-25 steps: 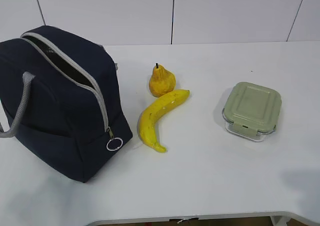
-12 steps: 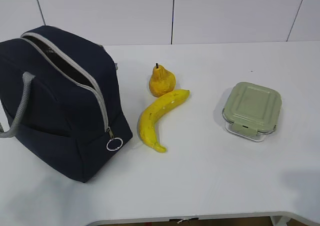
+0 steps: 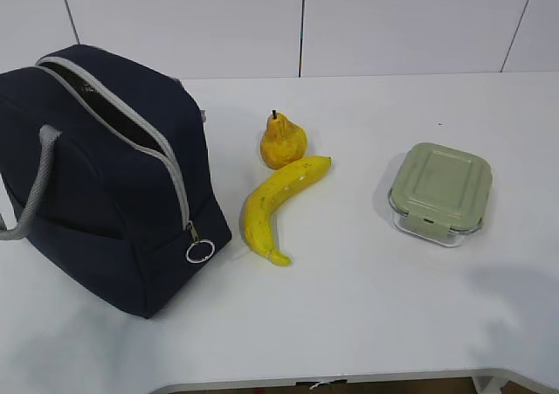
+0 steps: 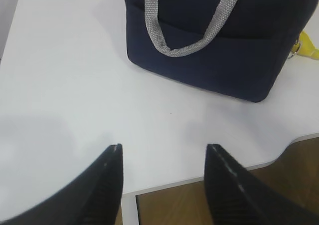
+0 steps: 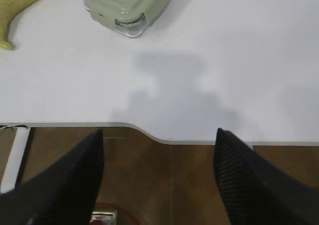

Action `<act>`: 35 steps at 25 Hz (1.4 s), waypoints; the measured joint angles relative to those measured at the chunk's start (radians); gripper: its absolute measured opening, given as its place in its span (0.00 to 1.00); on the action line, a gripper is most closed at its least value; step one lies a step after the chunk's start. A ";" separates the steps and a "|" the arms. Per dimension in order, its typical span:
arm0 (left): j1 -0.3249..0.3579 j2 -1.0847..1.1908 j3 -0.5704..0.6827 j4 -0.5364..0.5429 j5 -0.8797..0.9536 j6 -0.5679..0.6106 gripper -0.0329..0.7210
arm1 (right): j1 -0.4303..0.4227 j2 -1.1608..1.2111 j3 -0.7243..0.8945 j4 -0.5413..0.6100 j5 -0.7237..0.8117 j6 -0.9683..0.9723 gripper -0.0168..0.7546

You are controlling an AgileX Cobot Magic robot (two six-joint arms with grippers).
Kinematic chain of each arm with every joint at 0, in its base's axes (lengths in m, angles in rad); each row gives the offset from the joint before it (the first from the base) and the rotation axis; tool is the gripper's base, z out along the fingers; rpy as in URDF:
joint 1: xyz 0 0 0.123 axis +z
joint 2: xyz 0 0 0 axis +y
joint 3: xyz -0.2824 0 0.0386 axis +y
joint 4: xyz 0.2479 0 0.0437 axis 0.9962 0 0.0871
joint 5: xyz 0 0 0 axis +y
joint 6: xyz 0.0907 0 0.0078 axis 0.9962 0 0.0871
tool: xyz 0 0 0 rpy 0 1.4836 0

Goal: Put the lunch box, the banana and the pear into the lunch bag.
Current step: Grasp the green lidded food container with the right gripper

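Both pincers, left (image 4: 163,152) and right (image 5: 158,137), are seen spread and empty over the table (image 3: 367,307) edge. Farther on, lunch bag (image 3: 105,176), banana (image 3: 275,203), lunch box (image 3: 439,191) are noted; pear (image 3: 282,142) farthest.

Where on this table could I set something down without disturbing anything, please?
Bare tabletop lies along the front edge and between the banana and lunch box. It is crowded where the pear touches the banana beside the lunch bag.
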 joint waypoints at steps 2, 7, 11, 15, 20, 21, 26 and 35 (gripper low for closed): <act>0.000 0.000 0.000 0.000 0.000 0.000 0.56 | 0.000 0.041 -0.004 0.033 -0.018 0.000 0.74; 0.000 0.000 0.000 0.000 0.000 0.000 0.56 | 0.000 0.143 -0.072 0.062 -0.058 0.018 0.74; 0.000 0.000 0.000 0.000 0.000 0.000 0.56 | 0.000 0.234 -0.151 0.099 -0.064 0.039 0.74; 0.000 0.000 0.000 0.000 0.000 0.000 0.56 | 0.000 0.340 -0.213 0.130 -0.066 0.043 0.74; 0.000 0.000 0.000 0.000 0.000 0.000 0.56 | 0.000 0.471 -0.265 0.183 -0.069 0.032 0.74; 0.000 0.000 0.000 0.000 0.000 0.000 0.56 | 0.000 0.499 -0.274 0.207 -0.070 0.017 0.74; 0.000 0.000 0.000 0.000 0.000 0.000 0.56 | 0.000 0.620 -0.278 0.350 -0.107 -0.075 0.74; 0.000 0.000 0.000 0.000 0.000 0.000 0.56 | 0.000 0.768 -0.278 0.580 -0.221 -0.252 0.74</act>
